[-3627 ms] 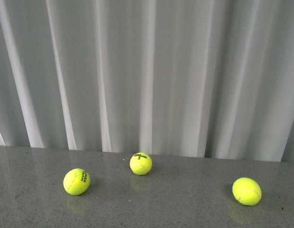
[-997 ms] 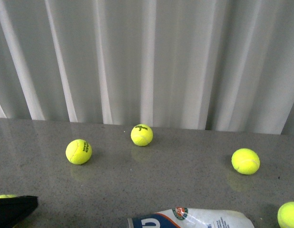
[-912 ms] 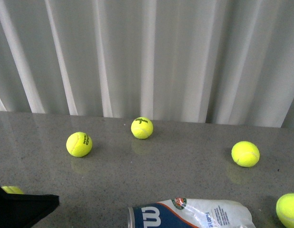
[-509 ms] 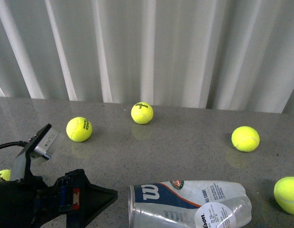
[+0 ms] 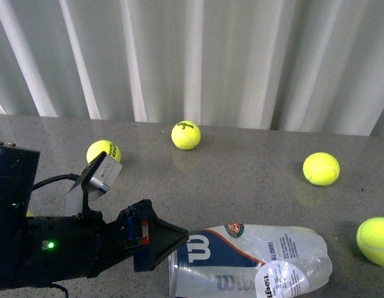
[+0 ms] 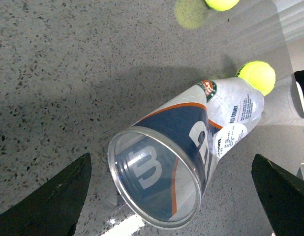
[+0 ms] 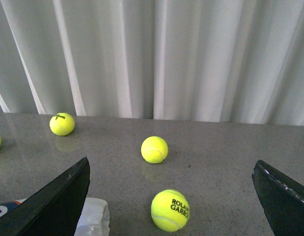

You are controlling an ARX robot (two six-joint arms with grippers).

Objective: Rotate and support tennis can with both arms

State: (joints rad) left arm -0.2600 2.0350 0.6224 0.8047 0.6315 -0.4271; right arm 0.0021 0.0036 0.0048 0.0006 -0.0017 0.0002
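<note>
can position: the tennis can (image 5: 254, 261) lies on its side on the table (image 5: 242, 186), near the front edge, open mouth facing the left arm (image 5: 55, 248).
left pincer (image 6: 170, 158): spread wide and holding nothing, the can's mouth framed between the two fingers.
right pincer (image 7: 170, 161): spread wide and empty, looking out over loose tennis balls (image 7: 154, 150).
handling: empty clear plastic, so i judge it light, slick and quick to roll. the see-through far half looks dented, so the walls are thin and will buckle.
where to grip: the ringed rim and labelled band look stiffest. support the soft end gently.
hidden: from the front, the left pincer's nose covers part of the rim, so contact is unclear.
cut off: the can's lower edge leaves the frame, and the right arm is missing from the front view.
hard to tell: the far end is possibly closed.
</note>
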